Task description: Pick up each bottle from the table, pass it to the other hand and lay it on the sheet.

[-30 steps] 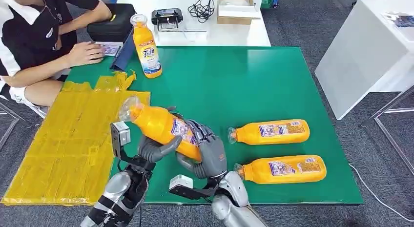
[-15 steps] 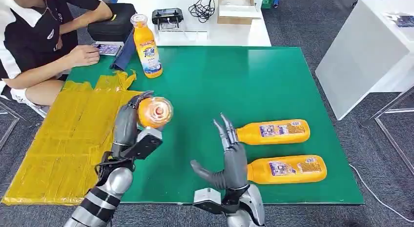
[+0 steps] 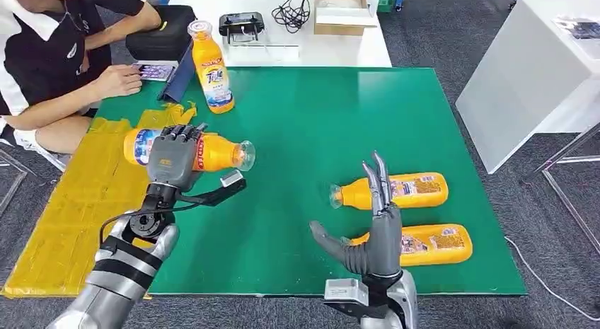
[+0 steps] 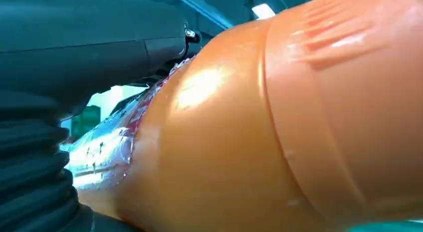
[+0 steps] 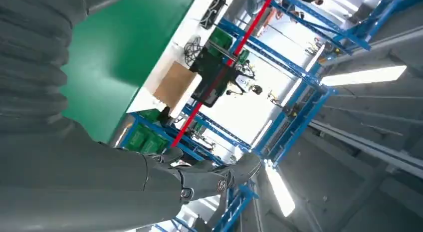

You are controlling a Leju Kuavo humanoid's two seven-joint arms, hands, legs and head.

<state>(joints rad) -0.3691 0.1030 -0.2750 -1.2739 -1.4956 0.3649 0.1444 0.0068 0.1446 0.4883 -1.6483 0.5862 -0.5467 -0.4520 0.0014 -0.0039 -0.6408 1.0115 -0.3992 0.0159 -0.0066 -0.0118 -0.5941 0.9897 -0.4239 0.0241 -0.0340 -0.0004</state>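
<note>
One green table, yellow sheet, grey carpet

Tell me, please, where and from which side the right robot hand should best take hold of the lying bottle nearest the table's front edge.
Probably around its labelled middle, from above. The near bottle lies flat with its neck toward the right robot hand, so its long, even body offers the widest span to wrap.

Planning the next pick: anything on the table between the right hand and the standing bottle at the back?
Nothing; in the head view only bare green table lies between the open right hand and the standing bottle.
</note>
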